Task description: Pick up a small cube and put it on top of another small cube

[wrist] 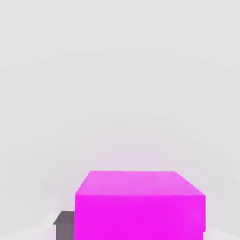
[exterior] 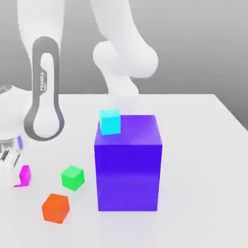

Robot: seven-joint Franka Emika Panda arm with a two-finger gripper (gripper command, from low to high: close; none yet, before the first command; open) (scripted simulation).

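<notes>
The picking half looks under way and the placing half undone. On the counter (exterior: pixel 193 169) stands the big block (exterior: pixel 128 177), with the cyan cube (exterior: pixel 110 122) on top; the green cube (exterior: pixel 72 178) and orange cube (exterior: pixel 55 208) sit apart, neither bearing another. The pink cube (exterior: pixel 25 175) is low at the exterior view's left, gripped by the closed fingers (wrist: pixel 64 230); whether it has cleared the counter I can't tell. Lifting, carrying and stacking seem left, onto which cube is unclear.

The exterior view gives the block and the possible target cubes; the hand view gives the pink cube's top and one broad side, with a dark finger against it.
</notes>
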